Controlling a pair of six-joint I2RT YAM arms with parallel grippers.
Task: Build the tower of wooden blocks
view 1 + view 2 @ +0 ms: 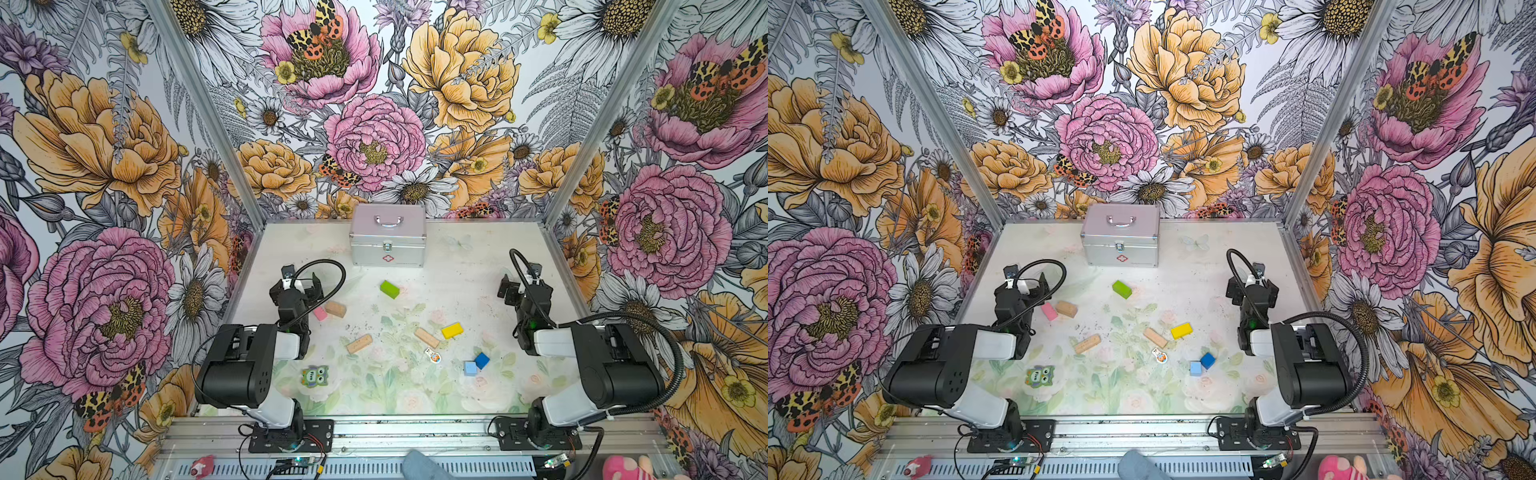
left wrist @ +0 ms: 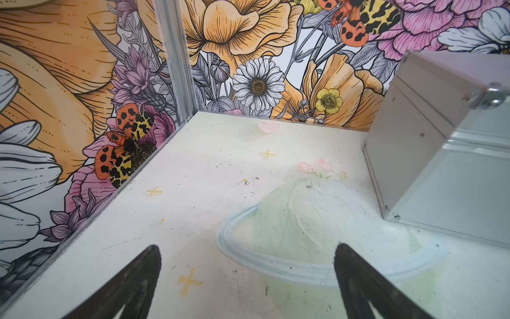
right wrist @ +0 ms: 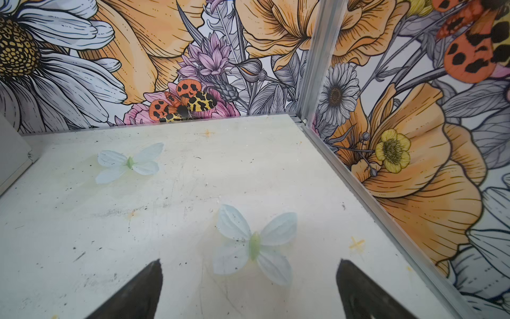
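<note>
The wood blocks point(image 1: 389, 289) lie scattered singly across the middle of the bench point(image 1: 457, 266) in green, yellow, pink, tan and blue, with nothing stacked yet. They look light, rigid and smooth-faced, so I judge each is best pinched squarely across its short width, on two flat parallel sides, lest it twist out. The left hand point(image 2: 247, 248) and the right hand point(image 3: 249, 262) are both spread wide and empty, poised over bare bench at the far corners and touching no block.
</note>
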